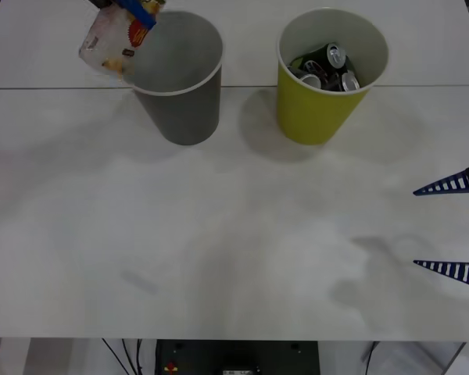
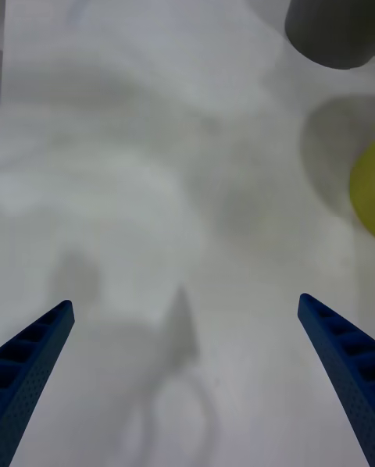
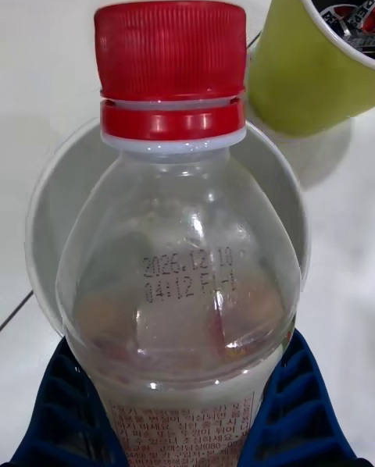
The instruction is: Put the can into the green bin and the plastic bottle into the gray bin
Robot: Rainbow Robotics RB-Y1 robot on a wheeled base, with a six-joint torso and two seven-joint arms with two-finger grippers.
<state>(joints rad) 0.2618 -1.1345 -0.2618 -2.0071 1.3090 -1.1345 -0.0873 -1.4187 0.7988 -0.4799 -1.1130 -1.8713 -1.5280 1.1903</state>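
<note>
The left hand (image 3: 187,420) pinches the bottle (image 1: 113,39) over the gray bin's (image 1: 180,86) far-left rim, so an early release could bounce it onto the bench (image 1: 219,258), while the right hand (image 1: 452,228), spread, waits near right.

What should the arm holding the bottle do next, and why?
Probably open and drop it: the left gripper holds the bottle cap-up over the gray bin, its base already at the opening's left rim. The right gripper waits open, aside.
</note>
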